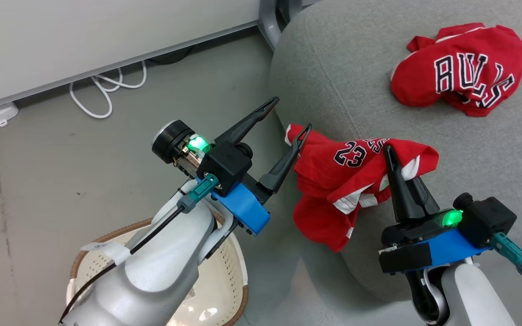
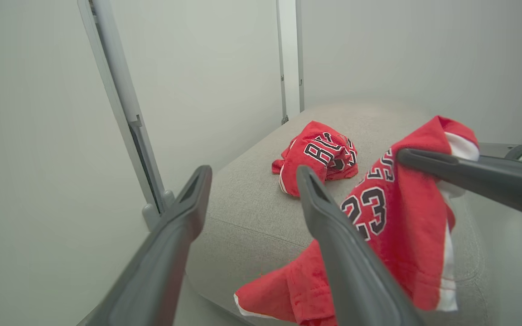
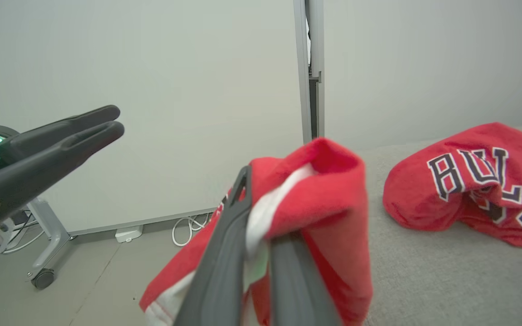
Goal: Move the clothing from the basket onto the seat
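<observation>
Two red basketball garments with white-and-black trim lay outside the cream-white perforated plastic basket [image 1: 224,280] with a brown woven-look rim, which sat on the grey floor [image 1: 39,190] at seven o'clock in the head view, under the pale left forearm [image 1: 161,271]. One, the crumpled BULLS garment [image 1: 460,68], rested on the large grey fabric seat cushion [image 1: 333,68] toward two o'clock, well apart from both hands. The other, the number-23 garment [image 1: 356,181], hung in the air from the right hand, above the cushion's rounded edge near the middle of that view, drooping toward six o'clock. The right hand [image 1: 389,151], at four o'clock, had its two dark fingers [image 1: 397,190] pressed together on a fold of the number-23 garment, red cloth and white lining bunched between them. The left hand [image 1: 291,113], at nine o'clock from that garment, stood spread wide and held nothing; the tip of its nearer finger [image 1: 283,165] sat just beside the cloth's edge, and I could not tell whether it touched. A white cable [image 1: 102,90] lay looped on the floor at eleven o'clock.
</observation>
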Robot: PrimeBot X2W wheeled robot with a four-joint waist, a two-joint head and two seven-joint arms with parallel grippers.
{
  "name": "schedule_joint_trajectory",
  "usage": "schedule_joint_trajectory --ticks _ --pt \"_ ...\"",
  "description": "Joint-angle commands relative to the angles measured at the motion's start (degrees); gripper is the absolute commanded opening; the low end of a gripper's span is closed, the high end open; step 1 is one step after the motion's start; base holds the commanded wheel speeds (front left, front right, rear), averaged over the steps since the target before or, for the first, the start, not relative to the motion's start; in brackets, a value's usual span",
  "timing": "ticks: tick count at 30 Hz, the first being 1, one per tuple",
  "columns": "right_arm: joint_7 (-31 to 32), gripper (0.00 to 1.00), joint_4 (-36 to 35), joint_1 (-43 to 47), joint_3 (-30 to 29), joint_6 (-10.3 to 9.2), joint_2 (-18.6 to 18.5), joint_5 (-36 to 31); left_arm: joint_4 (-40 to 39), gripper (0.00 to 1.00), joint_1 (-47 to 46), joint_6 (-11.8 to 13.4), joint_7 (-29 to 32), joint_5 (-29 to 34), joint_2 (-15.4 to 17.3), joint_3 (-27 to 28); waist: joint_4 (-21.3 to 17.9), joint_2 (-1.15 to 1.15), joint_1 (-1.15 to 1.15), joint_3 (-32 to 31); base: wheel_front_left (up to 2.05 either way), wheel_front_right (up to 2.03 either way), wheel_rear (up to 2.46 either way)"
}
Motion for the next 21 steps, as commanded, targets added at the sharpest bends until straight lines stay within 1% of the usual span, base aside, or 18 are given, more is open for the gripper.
schedule_joint_trajectory --ticks 1,6,13,21 --pt "-0.20 0.00 -0.31 0.73 -0.15 0.03 0.05 0.49 0.12 1.00 -1.08 -0.03 -0.15 -0.22 0.47 -0.11 -1.49 0.00 0.00 0.48 0.00 0.00 0.00" --pt "-0.21 0.00 -0.42 0.94 -0.43 0.03 0.05 0.64 0.35 1.00 -1.13 -0.04 -0.15 -0.70 0.55 -0.60 -2.22 0.00 0.00 0.39 0.00 0.00 0.00" --pt "-0.20 0.00 -0.69 0.62 -1.17 0.03 0.05 0.10 -0.09 1.00 -0.99 -0.04 -0.15 -0.89 0.58 -0.60 -2.04 0.00 0.00 0.32 0.00 0.00 0.00" --pt "-0.21 0.00 -2.50 -4.65 -2.87 0.03 0.05 -1.49 -1.86 1.00 -1.40 0.04 -0.15 0.36 1.29 0.19 -0.73 0.00 0.00 3.07 0.00 0.00 0.00"
